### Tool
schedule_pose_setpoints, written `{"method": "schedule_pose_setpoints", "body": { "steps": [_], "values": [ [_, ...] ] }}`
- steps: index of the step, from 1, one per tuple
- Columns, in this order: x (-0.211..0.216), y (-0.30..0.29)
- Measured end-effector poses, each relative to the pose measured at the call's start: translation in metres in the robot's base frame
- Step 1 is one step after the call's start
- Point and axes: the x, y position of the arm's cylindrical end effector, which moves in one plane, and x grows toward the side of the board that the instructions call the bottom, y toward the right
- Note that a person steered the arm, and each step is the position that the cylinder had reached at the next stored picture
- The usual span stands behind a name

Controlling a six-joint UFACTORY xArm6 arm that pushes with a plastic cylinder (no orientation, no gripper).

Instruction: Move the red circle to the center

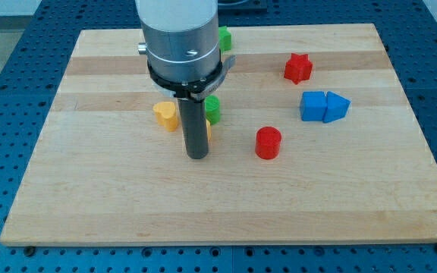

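The red circle (268,142), a short red cylinder, stands on the wooden board (89,205) a little right of the board's middle. My tip (196,155) rests on the board to the left of it, about a block and a half's width away, not touching it. The rod hangs from the big grey arm body at the view's top. A green block (213,109) shows just right of the rod, partly hidden by it. A yellow heart-shaped block (165,115) sits just left of the rod. A sliver of another yellow block peeks out behind the rod.
A red star-shaped block (297,68) lies at the upper right. A blue cube (312,106) and a blue triangular block (337,107) sit side by side, touching, right of the red circle. Another green block (224,38) shows beside the arm near the top edge.
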Motion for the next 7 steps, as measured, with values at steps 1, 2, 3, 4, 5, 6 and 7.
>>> {"method": "schedule_pose_setpoints", "body": {
  "steps": [1, 2, 3, 4, 5, 6, 7],
  "values": [
    [0.014, 0.018],
    [0.027, 0.038],
    [0.033, 0.078],
    [0.033, 0.121],
    [0.033, 0.145],
    [0.031, 0.143],
    [0.020, 0.134]
  ]
}}
